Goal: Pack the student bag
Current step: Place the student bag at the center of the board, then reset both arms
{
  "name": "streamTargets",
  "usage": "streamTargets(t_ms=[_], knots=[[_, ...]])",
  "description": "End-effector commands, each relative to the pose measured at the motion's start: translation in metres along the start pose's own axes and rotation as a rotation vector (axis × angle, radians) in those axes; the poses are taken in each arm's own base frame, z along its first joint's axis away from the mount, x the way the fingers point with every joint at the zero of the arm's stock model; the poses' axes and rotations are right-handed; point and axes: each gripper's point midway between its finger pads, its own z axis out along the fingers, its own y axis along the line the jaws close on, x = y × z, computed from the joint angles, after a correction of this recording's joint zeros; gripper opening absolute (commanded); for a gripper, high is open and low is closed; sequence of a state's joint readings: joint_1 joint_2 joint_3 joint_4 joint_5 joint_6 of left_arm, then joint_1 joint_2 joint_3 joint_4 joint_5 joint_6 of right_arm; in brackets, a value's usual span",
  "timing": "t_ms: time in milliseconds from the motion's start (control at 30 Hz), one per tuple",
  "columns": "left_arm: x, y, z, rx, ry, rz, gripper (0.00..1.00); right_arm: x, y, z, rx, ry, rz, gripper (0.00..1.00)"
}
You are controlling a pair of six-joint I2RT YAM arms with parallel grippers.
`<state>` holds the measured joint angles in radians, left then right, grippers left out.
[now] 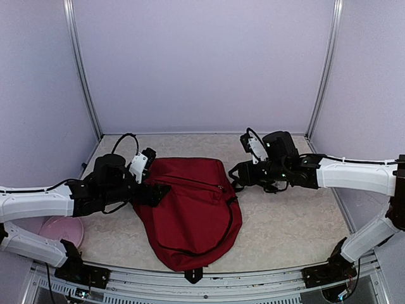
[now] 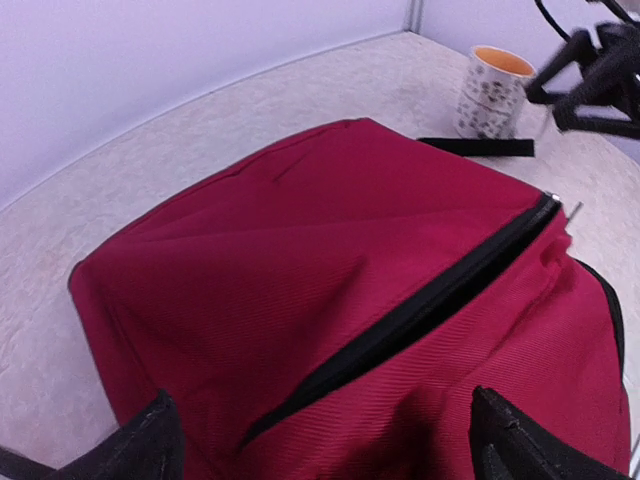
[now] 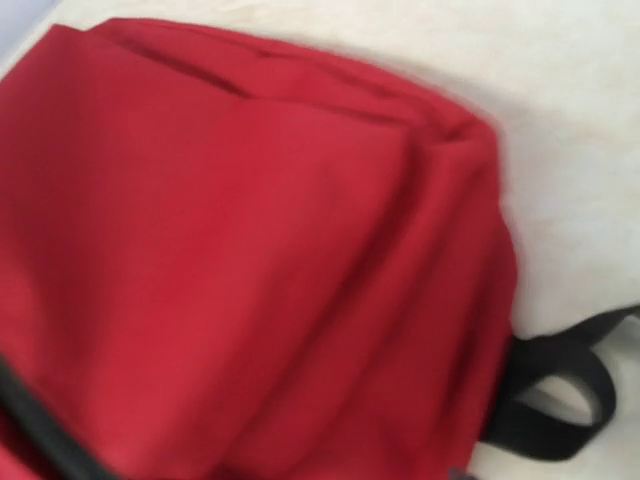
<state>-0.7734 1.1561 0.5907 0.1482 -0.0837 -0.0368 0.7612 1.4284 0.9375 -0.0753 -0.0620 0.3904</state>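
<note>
The student bag (image 1: 190, 212) is a dark red backpack lying flat mid-table, with a black strap looped down its right side. In the left wrist view its black zipper line (image 2: 420, 300) runs diagonally and gapes slightly. My left gripper (image 1: 160, 193) is at the bag's upper left edge, open, its fingertips (image 2: 150, 440) wide apart over the red fabric (image 2: 300, 260) and holding nothing. My right gripper (image 1: 236, 176) hovers at the bag's upper right corner with its fingers spread and nothing between them. The right wrist view is blurred, showing red fabric (image 3: 250, 250), a black strap (image 3: 560, 390) and the pale table top.
A pink plate (image 1: 63, 231) lies at the near left under the left arm. A patterned cup (image 2: 493, 92) with an orange inside stands on the table beyond the bag, near the right gripper (image 2: 585, 85). A black strap end (image 2: 475, 147) lies beside it. Walls enclose three sides.
</note>
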Motion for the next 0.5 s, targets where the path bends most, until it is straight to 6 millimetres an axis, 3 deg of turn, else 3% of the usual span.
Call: streamTargets(t_ms=[0, 67, 133, 267, 367, 467], knots=[[-0.026, -0.032, -0.019, 0.155, 0.037, -0.008, 0.99, -0.044, -0.015, -0.031, 0.086, -0.087, -0.004, 0.79], [-0.048, -0.039, -0.032, 0.206, 0.025, -0.018, 0.99, -0.066, -0.023, -0.051, 0.085, -0.143, 0.002, 0.87], [-0.076, -0.03, -0.044, 0.194, -0.026, -0.055, 0.99, -0.089, -0.035, -0.074, 0.09, -0.214, 0.011, 0.89], [-0.125, 0.04, -0.065, 0.02, -0.169, -0.204, 0.99, -0.123, -0.082, -0.128, 0.227, -0.346, 0.023, 0.93], [-0.126, 0.111, -0.071, -0.211, -0.213, -0.348, 0.99, -0.121, -0.131, -0.159, 0.352, -0.38, 0.084, 0.95], [-0.106, 0.159, -0.066, -0.345, -0.174, -0.468, 0.99, -0.101, -0.176, -0.183, 0.435, -0.402, 0.164, 0.96]])
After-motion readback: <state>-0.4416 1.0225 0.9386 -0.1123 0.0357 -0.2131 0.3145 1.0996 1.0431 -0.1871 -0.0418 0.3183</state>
